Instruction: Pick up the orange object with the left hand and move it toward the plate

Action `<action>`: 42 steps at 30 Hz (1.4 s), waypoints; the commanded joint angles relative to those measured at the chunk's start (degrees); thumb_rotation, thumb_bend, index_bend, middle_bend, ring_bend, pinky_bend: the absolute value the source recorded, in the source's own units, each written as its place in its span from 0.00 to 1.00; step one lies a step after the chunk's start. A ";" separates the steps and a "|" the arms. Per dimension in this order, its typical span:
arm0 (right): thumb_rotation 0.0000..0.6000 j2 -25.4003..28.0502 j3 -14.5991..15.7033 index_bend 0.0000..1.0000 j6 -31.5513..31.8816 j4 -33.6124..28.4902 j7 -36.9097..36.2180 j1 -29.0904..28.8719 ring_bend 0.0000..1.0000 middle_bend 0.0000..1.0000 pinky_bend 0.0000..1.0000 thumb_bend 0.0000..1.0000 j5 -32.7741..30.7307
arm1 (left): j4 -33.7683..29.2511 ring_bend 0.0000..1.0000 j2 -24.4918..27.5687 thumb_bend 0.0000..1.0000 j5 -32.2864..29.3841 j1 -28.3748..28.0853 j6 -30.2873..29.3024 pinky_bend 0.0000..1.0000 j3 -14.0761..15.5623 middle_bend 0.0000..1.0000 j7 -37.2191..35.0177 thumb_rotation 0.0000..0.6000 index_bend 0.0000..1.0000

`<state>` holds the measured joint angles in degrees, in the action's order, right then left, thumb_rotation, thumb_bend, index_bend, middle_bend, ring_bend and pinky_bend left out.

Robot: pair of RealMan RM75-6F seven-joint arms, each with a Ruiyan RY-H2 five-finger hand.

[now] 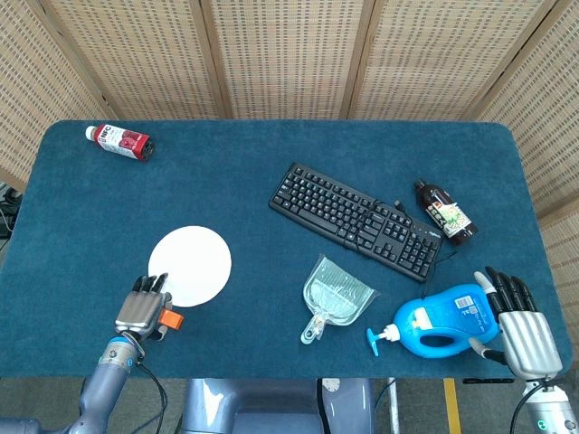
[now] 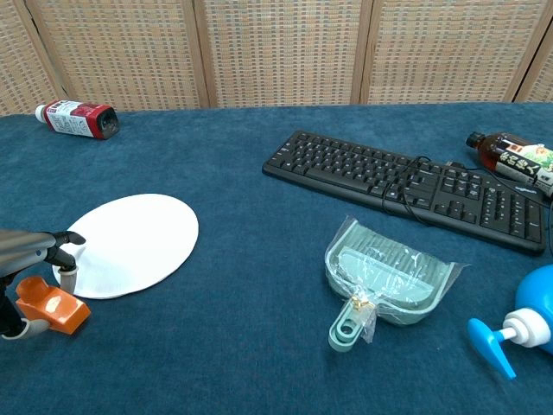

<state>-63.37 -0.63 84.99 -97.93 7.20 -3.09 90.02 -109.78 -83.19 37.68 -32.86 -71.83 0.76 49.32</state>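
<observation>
1. Gripping the orange object [image 1: 170, 319] at the near left edge of the blue counter [image 1: 271, 181], the left hand [image 1: 140, 310] has its fingers closed around it; in the chest view the piece sits just off the near rim of the white plate [image 2: 130, 242], fingertips [image 2: 69, 238] reaching over that rim.
2. At the near right corner, the right hand [image 1: 525, 325] lies with fingers extended and apart, holding nothing, beside the blue spray bottle [image 1: 443, 321] lying on its side.
3. Between the two hands, a pale green dustpan [image 1: 335, 297] in clear wrapping rests on the counter, handle toward the near edge.
4. Further back, a black keyboard [image 1: 355, 217] lies diagonally, with a dark bottle [image 1: 445, 212] on its side just to its right.
5. At the far left corner, a red-labelled bottle [image 1: 120, 141] lies on its side, well apart from everything else.
</observation>
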 commanded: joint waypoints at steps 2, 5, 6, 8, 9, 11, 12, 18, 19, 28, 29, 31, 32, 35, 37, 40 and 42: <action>1.00 0.01 -0.02 0.00 0.04 0.00 -0.09 0.01 0.00 0.00 0.04 0.00 -0.01 | 0.21 0.00 -0.82 0.45 0.03 -0.17 -1.00 0.00 -0.12 0.00 0.30 1.00 0.61; 1.00 0.05 0.01 0.00 0.04 -0.04 -0.12 0.01 0.00 0.00 0.04 0.00 0.08 | 0.10 0.00 -0.91 0.43 -0.07 -0.30 -1.13 0.00 -0.09 0.00 0.35 1.00 0.56; 1.00 0.05 0.03 0.00 0.07 -0.05 -0.12 0.02 0.00 0.00 0.04 0.00 0.17 | 0.03 0.00 -0.90 0.42 -0.03 -0.38 -0.98 0.00 0.02 0.00 0.34 1.00 0.53; 1.00 0.01 0.07 0.00 0.09 0.05 -0.10 0.04 0.00 0.00 0.04 0.00 0.23 | -0.22 0.00 -0.65 0.40 -0.04 -0.62 -0.11 0.00 0.40 0.00 0.32 1.00 0.43; 1.00 0.03 0.07 0.00 0.05 0.01 -0.06 0.02 0.00 0.00 0.04 0.00 0.22 | -0.31 0.00 -0.36 0.39 -0.07 -0.81 0.66 0.00 0.64 0.00 0.20 1.00 0.35; 1.00 0.06 0.06 0.00 0.08 0.01 -0.06 0.03 0.00 0.00 0.04 0.00 0.24 | -0.51 0.00 0.11 0.38 -0.27 -1.09 1.67 0.00 0.97 0.00 0.05 1.00 0.26; 1.00 0.08 0.07 0.00 0.08 0.01 -0.06 0.02 0.00 0.00 0.04 0.00 0.27 | -0.60 0.00 0.32 0.37 -0.32 -1.20 2.04 0.00 1.06 0.00 -0.09 1.00 0.23; 1.00 0.06 0.10 0.00 0.18 0.05 -0.11 0.07 0.00 0.00 0.04 0.00 0.40 | -1.06 0.00 1.17 0.35 1.10 -1.10 2.45 0.00 1.32 0.00 -2.06 1.00 0.10; 1.00 0.06 0.11 0.00 0.18 0.03 -0.09 0.07 0.00 0.00 0.04 0.00 0.42 | -1.20 0.00 1.32 0.35 1.46 -1.01 2.40 0.00 1.31 0.00 -2.48 1.00 0.09; 1.00 -0.06 0.13 0.00 0.37 0.17 0.05 0.12 0.00 0.00 0.04 0.00 0.65 | -4.19 0.00 3.65 0.35 5.77 -0.16 1.93 0.00 1.25 0.00 -6.21 1.00 0.06; 1.00 -0.03 0.09 0.00 0.47 0.16 0.01 0.14 0.00 0.00 0.04 0.00 0.64 | -4.85 0.00 4.10 0.35 6.51 -0.02 1.77 0.00 1.19 0.00 -6.75 1.00 0.06; 1.00 -0.01 0.04 0.00 0.44 0.15 -0.12 0.12 0.00 0.00 0.04 0.00 0.57 | -7.28 0.00 5.81 0.35 9.23 0.68 0.82 0.00 0.81 0.00 -8.87 1.00 0.06; 1.00 -0.03 0.02 0.00 0.44 0.18 -0.14 0.11 0.00 0.00 0.04 0.00 0.57 | -8.69 0.00 6.99 0.35 11.07 1.18 0.26 0.00 0.79 0.00 -10.10 1.00 0.06; 1.00 -0.05 0.01 0.00 0.53 0.23 -0.24 0.12 0.00 0.00 0.04 0.00 0.67 | -11.64 0.00 9.89 0.35 16.60 2.94 -1.73 0.00 0.90 0.00 -13.82 1.00 0.06; 1.00 -0.02 -0.05 0.00 0.58 0.20 -0.28 0.09 0.00 0.00 0.04 0.00 0.70 | -12.68 0.00 11.27 0.35 21.07 4.55 -3.72 0.00 1.42 0.00 -16.12 1.00 0.06; 1.00 -0.02 0.00 0.00 0.69 0.21 -0.40 0.18 0.00 0.00 0.04 0.00 0.76 | -12.82 0.00 12.36 0.35 28.85 7.76 -7.92 0.00 2.85 0.00 -19.29 1.00 0.06; 1.00 -0.04 0.01 0.00 0.72 0.22 -0.41 0.17 0.00 0.00 0.04 0.00 0.85 | -11.76 0.00 12.32 0.35 33.68 10.05 -11.25 0.00 3.90 0.00 -20.50 1.00 0.05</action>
<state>-63.41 -0.62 85.71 -97.72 6.79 -2.92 90.87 -121.34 -72.42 63.76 -26.96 -77.66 2.90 32.50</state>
